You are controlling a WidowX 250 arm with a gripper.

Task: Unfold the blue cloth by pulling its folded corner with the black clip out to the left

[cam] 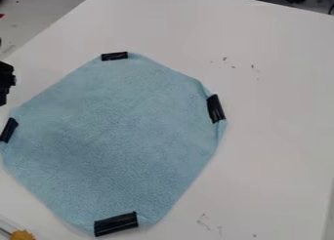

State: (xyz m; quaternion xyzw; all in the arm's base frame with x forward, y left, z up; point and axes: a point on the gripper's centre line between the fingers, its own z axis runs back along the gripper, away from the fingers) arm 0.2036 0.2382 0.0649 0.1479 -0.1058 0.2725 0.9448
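"Looking at the camera view, where do you find the gripper (pixel 6 83)?"

"It is at the left edge, and the edge cuts off a part of it. It is near the left corner of the light blue cloth (pixel 120 136), with a small gap between them in this view."

"Is it apart or together?"

"This I cannot tell, because too little of it is visible."

"And how does the cloth lie?"

"It lies spread almost flat on the white counter (pixel 281 127), at the left and middle. Some small folds are at its right side. Four black strips are on its border: the top strip (pixel 114 56), the right strip (pixel 216 109), the left strip (pixel 9 130) and the bottom strip (pixel 116 224), which is the widest."

"What else is around?"

"In the lower left corner there is an orange-yellow thing (pixel 22 235), near the cloth. To the right of the cloth, small dark marks (pixel 253 68) are on the counter."
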